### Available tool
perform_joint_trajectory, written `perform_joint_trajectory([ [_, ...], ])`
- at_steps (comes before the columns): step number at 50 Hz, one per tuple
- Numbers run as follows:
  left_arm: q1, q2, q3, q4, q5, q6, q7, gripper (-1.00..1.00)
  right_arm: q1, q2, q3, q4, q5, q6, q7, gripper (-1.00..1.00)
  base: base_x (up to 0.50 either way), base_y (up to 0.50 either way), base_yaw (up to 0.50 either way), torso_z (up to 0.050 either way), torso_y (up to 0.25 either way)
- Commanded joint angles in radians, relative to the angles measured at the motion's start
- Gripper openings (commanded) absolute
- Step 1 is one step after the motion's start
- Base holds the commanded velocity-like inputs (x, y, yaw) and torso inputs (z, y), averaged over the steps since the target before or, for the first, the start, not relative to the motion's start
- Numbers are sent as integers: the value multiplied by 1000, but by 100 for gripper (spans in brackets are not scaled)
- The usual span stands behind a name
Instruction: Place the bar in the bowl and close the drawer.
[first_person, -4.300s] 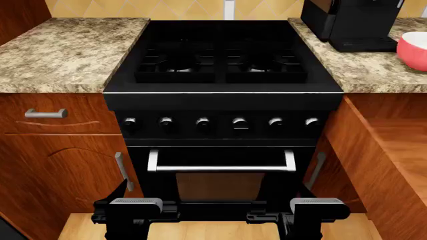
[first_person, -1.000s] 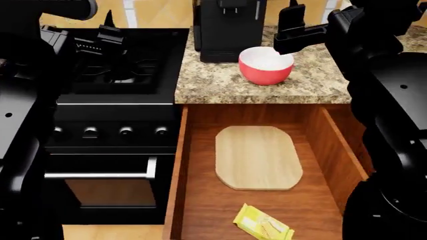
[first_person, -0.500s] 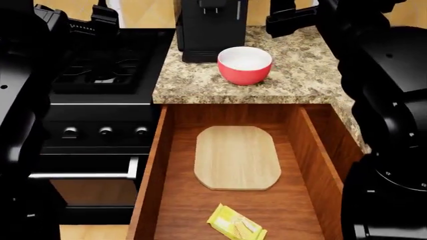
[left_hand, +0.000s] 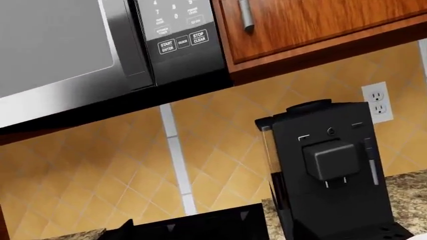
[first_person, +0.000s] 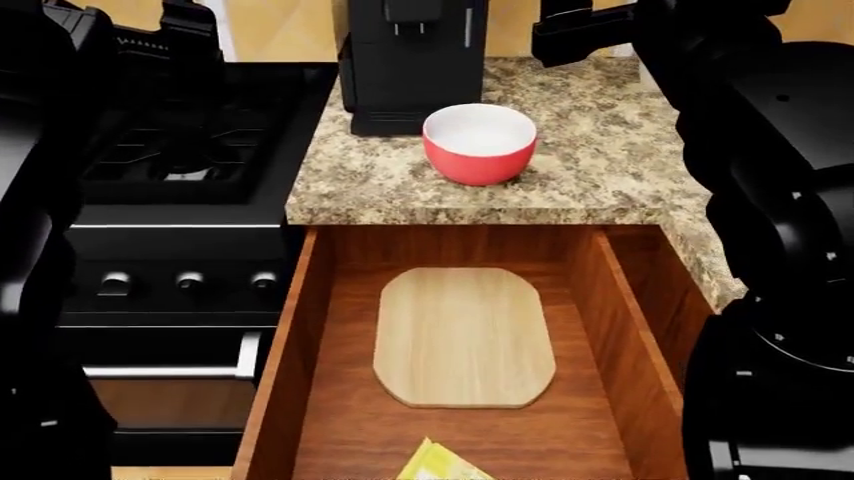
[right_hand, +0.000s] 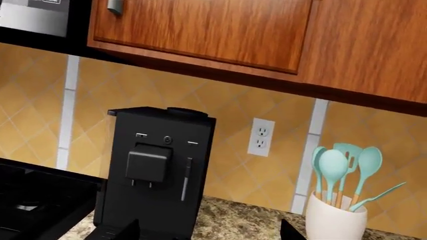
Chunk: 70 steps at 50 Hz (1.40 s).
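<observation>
Drawer (first_person: 314, 400) pulled wide open, board (first_person: 463, 336) flat on its floor. Bar (first_person: 441, 464) lying near the drawer's front, half cut off by the head view's lower edge, well apart from both sets of fingers. Bowl (first_person: 479, 143) upright on the counter (first_person: 607, 170), beside the coffee machine (first_person: 407, 60), below and near the right gripper (first_person: 577, 28). Left gripper (first_person: 174, 30) raised over the stove (first_person: 180, 150). Grip state of either: cannot tell, fingers only dark shapes.

Drawer (first_person: 607, 320) is reddish-brown wood with a satin sheen; the board (first_person: 463, 335) inside is pale matt wood. Countertop (first_person: 614, 160) is speckled polished granite. Bowl (first_person: 479, 143) is smooth and glossy, bar (first_person: 438, 464) has a shiny yellow wrapper, coffee machine (right_hand: 155, 175) is matt black plastic.
</observation>
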Motion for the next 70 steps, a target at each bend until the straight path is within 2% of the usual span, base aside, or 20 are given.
perform_joint_trajectory([
  [1, -1, -7, -6, 4, -1, -3, -3, 100, 2, 7, -16, 2, 2, -1, 3, 100, 0, 0, 0, 0, 0],
  [70, 1, -22, -15, 22, -13, -10, -20, 100, -3, 14, -17, 2, 38, 8, 27, 100, 77, 0, 0, 0, 0],
])
